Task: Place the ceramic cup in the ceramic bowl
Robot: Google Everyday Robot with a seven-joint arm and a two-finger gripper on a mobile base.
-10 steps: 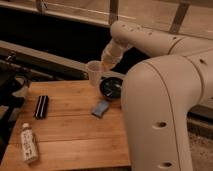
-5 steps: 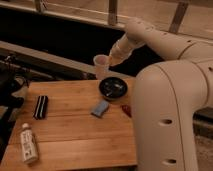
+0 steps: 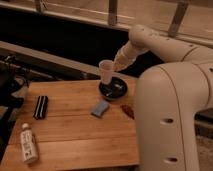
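Note:
The white ceramic cup (image 3: 106,71) is upright, held just over the left rim of the black ceramic bowl (image 3: 116,91), which sits at the far right part of the wooden table (image 3: 75,135). My gripper (image 3: 117,64) comes in from the right at the end of the white arm and is shut on the cup's right side. The cup's base overlaps the bowl's rim in this view; I cannot tell whether it touches the bowl.
A small blue rectangular object (image 3: 100,108) lies in front of the bowl. A black ribbed object (image 3: 40,106) lies at the left. A white labelled bottle (image 3: 27,144) lies at the front left. My large white body (image 3: 175,120) fills the right side.
The gripper has carried the cup to the right, from beside the bowl's left side to over the bowl's left rim.

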